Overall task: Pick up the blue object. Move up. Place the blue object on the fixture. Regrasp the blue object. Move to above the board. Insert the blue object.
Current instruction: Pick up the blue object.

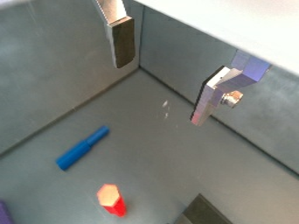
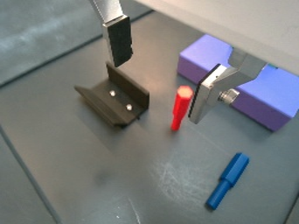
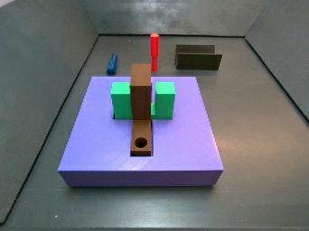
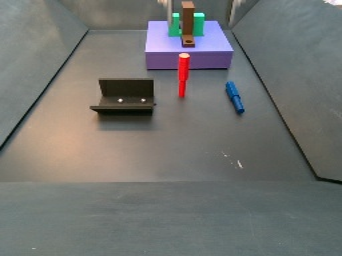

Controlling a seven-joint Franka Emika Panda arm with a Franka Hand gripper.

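Note:
The blue object (image 1: pixel 82 149) lies flat on the dark floor, also seen in a wrist view (image 2: pixel 228 180) and in both side views (image 3: pixel 112 63) (image 4: pixel 235 96), next to the board's edge. My gripper (image 1: pixel 162 89) hangs open well above the floor, with nothing between its fingers (image 1: pixel 121 39); the blue object lies off to one side of it. The gripper (image 2: pixel 159 87) hovers between the fixture (image 2: pixel 114 98) and the blue object. The fixture (image 4: pixel 124 97) stands apart from the blue object. The gripper does not show clearly in the side views.
A red peg (image 2: pixel 181 107) stands upright on the floor between the fixture and the blue object, close to one finger (image 2: pixel 208 92). The board carries a green block (image 3: pixel 122 99) and a brown strip (image 3: pixel 143 113) with a round hole. Grey walls enclose the floor.

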